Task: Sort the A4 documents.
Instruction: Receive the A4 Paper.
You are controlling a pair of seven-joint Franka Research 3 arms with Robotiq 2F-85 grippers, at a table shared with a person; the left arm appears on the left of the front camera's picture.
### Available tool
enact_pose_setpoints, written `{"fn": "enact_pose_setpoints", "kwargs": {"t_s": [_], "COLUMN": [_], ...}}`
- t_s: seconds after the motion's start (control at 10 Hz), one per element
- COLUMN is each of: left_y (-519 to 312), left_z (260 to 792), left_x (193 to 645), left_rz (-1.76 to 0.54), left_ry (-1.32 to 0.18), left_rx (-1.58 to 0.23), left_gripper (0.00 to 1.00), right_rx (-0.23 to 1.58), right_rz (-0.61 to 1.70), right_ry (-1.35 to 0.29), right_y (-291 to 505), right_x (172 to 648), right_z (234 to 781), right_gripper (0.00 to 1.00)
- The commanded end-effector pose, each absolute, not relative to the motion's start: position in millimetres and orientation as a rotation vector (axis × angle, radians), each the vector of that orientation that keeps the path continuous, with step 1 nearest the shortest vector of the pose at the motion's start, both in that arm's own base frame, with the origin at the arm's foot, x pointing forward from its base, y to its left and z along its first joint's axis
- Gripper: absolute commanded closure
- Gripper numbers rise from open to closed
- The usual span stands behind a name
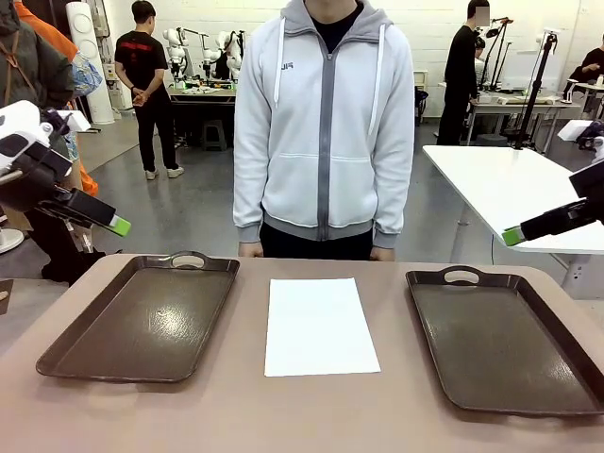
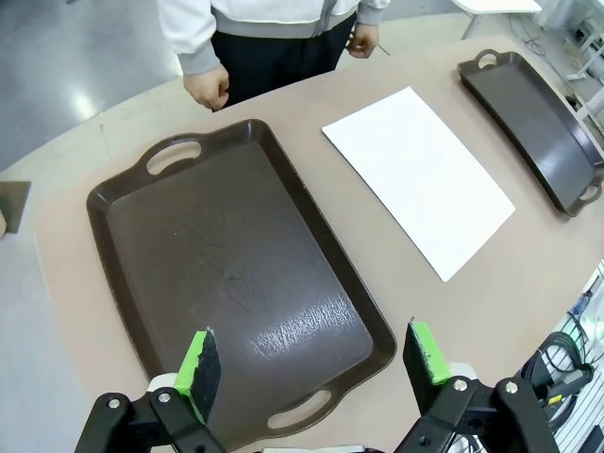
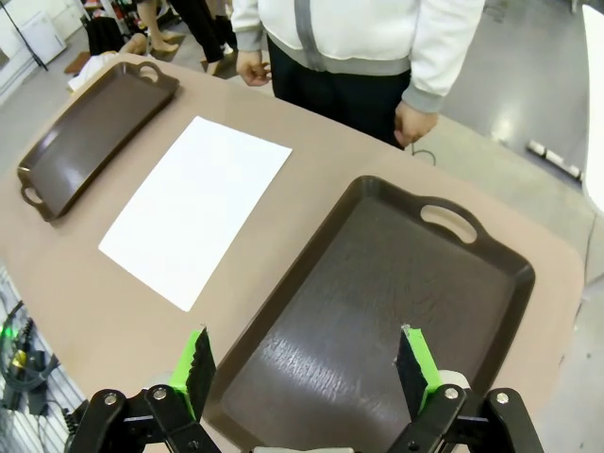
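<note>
Overhead, left gripper (image 2: 311,351) hangs over the left tray (image 2: 127,203), right gripper (image 3: 307,351) over the right tray (image 3: 514,283) — both jaws wide, empty — paper (image 1: 321,326) between the trays.

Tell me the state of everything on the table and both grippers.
Left tray: empty.
Right tray: empty.
Paper: flat on the table between the trays.
Left gripper: open, empty, over the left tray.
Right gripper: open, empty, over the right tray.

Matt white paper sheet (image 1: 321,327); glossy brown plastic trays (image 1: 142,326); matt tan table (image 1: 283,415)
</note>
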State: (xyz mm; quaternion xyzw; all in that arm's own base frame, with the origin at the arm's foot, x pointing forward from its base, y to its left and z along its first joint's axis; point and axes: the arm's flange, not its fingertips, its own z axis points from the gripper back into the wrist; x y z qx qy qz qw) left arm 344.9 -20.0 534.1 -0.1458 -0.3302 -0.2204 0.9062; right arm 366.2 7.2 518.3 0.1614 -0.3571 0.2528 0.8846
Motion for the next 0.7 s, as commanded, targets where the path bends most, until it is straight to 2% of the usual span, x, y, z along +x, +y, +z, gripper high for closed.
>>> {"fn": "enact_pose_setpoints", "kwargs": {"t_s": [0.0, 0.6], "left_y": [-10, -3], "left_z": [517, 523], "left_x": [319, 310], "left_rz": [-0.523, -0.631], "left_ry": [-0.712, -0.77], "left_rx": [-0.329, -0.319], "left_gripper": [0.0, 0.0], "right_rx": [0.392, 0.413], "right_rz": [0.51, 0.459], "right_ry": [-0.73, -0.675], "right_y": [-6, -16], "right_x": [368, 367], "right_z": [520, 524], "right_gripper": [0.0, 0.0]}}
